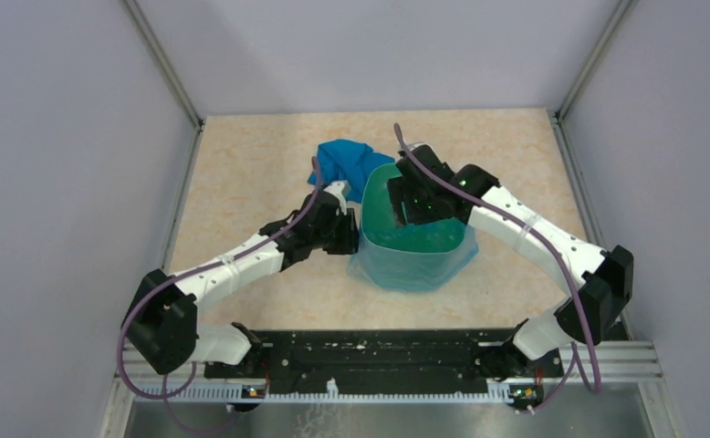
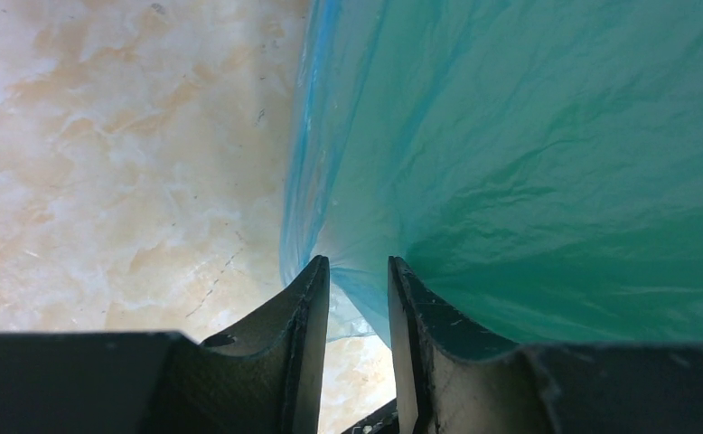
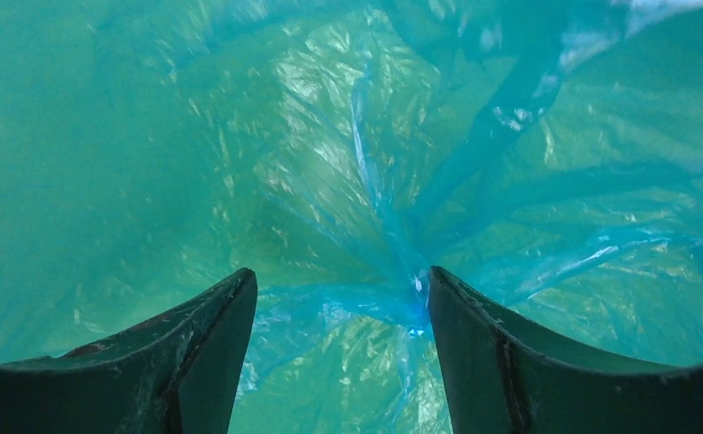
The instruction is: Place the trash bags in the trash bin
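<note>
Film of the trash bag [image 2: 348, 181] runs into the narrow gap of the left gripper [image 2: 359, 271]; whether it is pinched cannot be told. In the top view, at centre frame, the right gripper [image 3: 341, 298] has its fingertips out of sight inside the trash bin [image 1: 420, 245], and draped film hides the bin's base.

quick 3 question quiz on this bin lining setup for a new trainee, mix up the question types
1. True or false: the right pincer is inside the trash bin with its fingers apart.
2. Where is the crumpled blue bundle?
A. inside the bin
B. on the table beyond the bin, toward the left arm's side
C. hanging from the rim
3. Short answer: what is between the left pincer's fingers at the bin's outer wall?

Key: 1 true; 2 B; 3 the trash bag, whose film is draped over the outside of the bin.
</note>
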`<action>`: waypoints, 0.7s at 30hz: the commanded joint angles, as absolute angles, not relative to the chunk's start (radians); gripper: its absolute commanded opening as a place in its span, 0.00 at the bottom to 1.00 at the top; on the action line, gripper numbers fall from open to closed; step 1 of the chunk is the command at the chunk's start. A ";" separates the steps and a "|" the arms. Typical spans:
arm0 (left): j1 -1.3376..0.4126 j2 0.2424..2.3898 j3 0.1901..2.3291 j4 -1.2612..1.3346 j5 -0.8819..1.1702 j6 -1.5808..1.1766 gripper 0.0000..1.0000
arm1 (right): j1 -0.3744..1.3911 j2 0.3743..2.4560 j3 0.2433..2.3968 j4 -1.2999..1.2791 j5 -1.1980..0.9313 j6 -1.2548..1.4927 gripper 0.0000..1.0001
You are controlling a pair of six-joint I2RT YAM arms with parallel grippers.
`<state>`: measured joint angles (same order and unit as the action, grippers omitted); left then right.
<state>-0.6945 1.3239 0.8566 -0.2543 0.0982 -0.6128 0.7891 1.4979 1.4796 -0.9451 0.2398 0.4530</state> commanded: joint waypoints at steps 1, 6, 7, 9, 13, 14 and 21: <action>-0.697 1.274 0.840 -0.218 0.021 -0.627 0.37 | 0.793 1.439 1.435 -0.946 0.260 0.456 0.70; -0.689 1.258 0.863 -0.261 -0.040 -0.602 0.41 | 0.793 1.451 1.375 -0.913 0.245 0.471 0.70; -0.682 1.257 0.865 -0.264 -0.039 -0.597 0.41 | 0.793 1.453 1.364 -0.903 0.241 0.474 0.70; -0.668 1.255 0.863 -0.266 -0.028 -0.588 0.41 | 0.793 1.460 1.348 -0.886 0.233 0.477 0.70; -0.651 1.255 0.853 -0.257 -0.006 -0.574 0.40 | 0.793 1.492 1.340 -0.871 0.228 0.476 0.70; -0.650 1.256 0.851 -0.253 -0.005 -0.574 0.39 | 0.793 1.500 1.338 -0.868 0.231 0.476 0.70; -0.646 1.276 0.844 -0.240 0.030 -0.562 0.37 | 0.793 1.540 1.314 -0.835 0.233 0.468 0.70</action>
